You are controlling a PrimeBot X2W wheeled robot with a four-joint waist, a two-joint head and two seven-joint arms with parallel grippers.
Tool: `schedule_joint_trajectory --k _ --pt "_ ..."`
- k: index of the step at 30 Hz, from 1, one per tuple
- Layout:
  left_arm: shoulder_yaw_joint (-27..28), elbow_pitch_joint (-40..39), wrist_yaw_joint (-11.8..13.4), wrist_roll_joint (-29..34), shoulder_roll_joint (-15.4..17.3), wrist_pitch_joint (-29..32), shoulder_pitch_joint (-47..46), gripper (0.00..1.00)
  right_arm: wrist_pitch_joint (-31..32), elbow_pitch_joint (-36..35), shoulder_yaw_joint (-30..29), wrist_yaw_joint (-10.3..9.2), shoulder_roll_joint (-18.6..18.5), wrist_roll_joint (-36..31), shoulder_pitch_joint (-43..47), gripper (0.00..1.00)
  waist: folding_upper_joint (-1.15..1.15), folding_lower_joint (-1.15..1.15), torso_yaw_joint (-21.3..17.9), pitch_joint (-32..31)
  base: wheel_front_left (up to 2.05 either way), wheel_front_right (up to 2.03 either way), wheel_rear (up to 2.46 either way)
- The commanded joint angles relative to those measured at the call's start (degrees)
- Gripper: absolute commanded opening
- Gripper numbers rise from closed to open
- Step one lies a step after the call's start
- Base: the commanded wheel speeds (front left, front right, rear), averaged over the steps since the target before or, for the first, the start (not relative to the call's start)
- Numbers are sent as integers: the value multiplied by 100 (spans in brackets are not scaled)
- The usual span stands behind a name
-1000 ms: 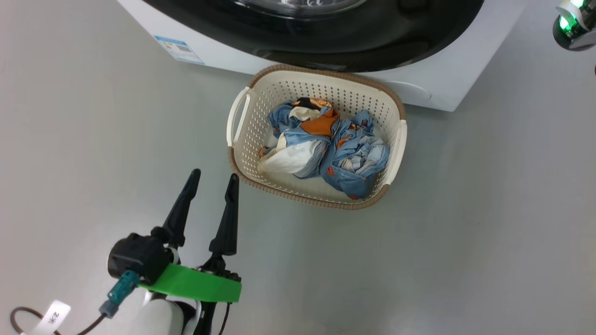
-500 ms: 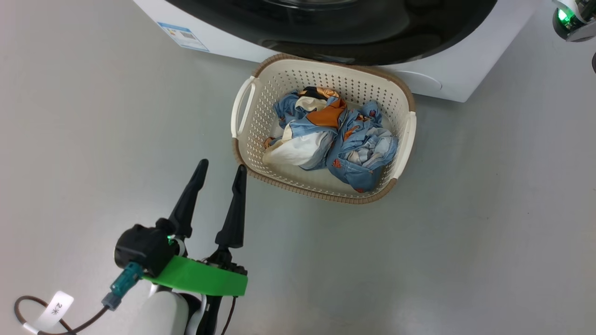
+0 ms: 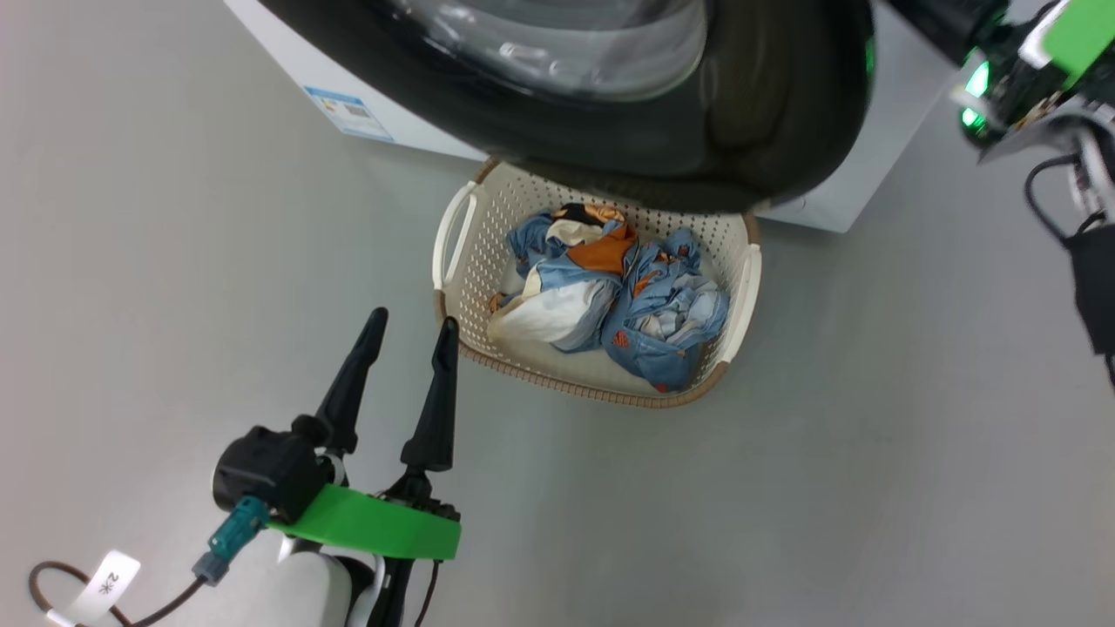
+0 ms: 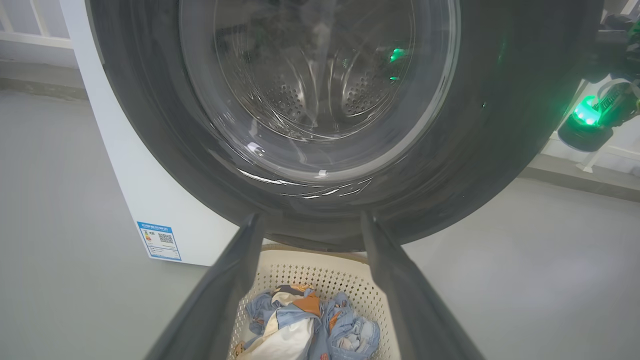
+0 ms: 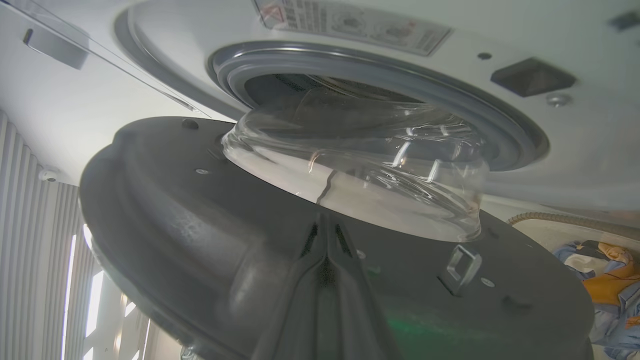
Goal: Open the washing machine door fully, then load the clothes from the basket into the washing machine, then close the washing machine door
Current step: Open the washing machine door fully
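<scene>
Partly ajar washing machine door [image 3: 766, 122] hides basket [image 3: 601, 397] far rim.

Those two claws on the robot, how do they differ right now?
The left gripper has its fingers spread apart; the right gripper has them pressed together. The left gripper hangs over floor beside the basket; the right gripper points at the inner face of the washing machine door, which stands ajar. Both have long dark fingers and hold nothing.

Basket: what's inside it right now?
The cream perforated plastic basket holds crumpled light blue printed clothes. The glossy black round washing machine door covers its far rim; anything beneath the clothes is hidden.
</scene>
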Motion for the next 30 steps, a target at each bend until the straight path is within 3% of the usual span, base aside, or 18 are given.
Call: schedule_joint_trajectory --k 1,30 --pt "229 -80 51 99 82 -37 134 100 143 -249 165 33 227 -96 239 0 0 0 -90 -188 0 0 0" --pt "410 22 4 354 82 -37 748 100 1004 -1182 1224 33 903 -63 1865 0 0 0 -212 -1240 0 0 0"
